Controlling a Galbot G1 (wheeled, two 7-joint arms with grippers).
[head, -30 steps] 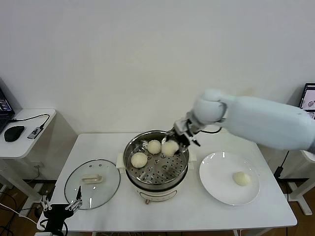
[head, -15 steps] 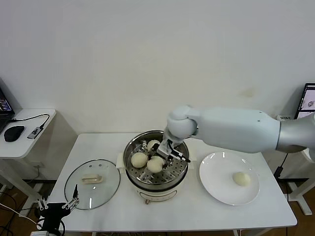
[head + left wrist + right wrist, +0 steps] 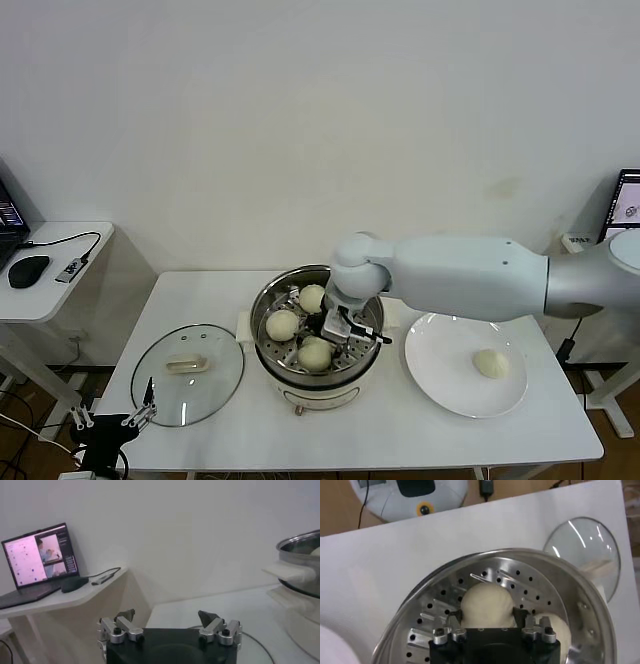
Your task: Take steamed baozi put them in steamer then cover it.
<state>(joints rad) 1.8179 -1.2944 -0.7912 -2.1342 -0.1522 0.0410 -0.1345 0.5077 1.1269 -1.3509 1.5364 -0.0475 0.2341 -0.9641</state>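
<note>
So the steamer (image 3: 318,338) sits mid-tabletop (image 3: 400,440). Inside it there are three baozi: one at the left (image 3: 283,324), one at the back (image 3: 313,297), one at the front (image 3: 315,354). The right pincer (image 3: 337,328) is down in the steamer too, around that front one. Left of the steamer the cover (image 3: 187,373) lies flat. Right of the steamer is a plate (image 3: 440,380) with the fourth baozi (image 3: 489,363) on it. The left pincer (image 3: 110,420) hangs off the tabletop's front-left corner, near the cover.

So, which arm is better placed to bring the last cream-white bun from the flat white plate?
Right. The right gripper is inside the steel steamer, beside the plate holding that bun. The left gripper sits higher, past the glass lid.
</note>
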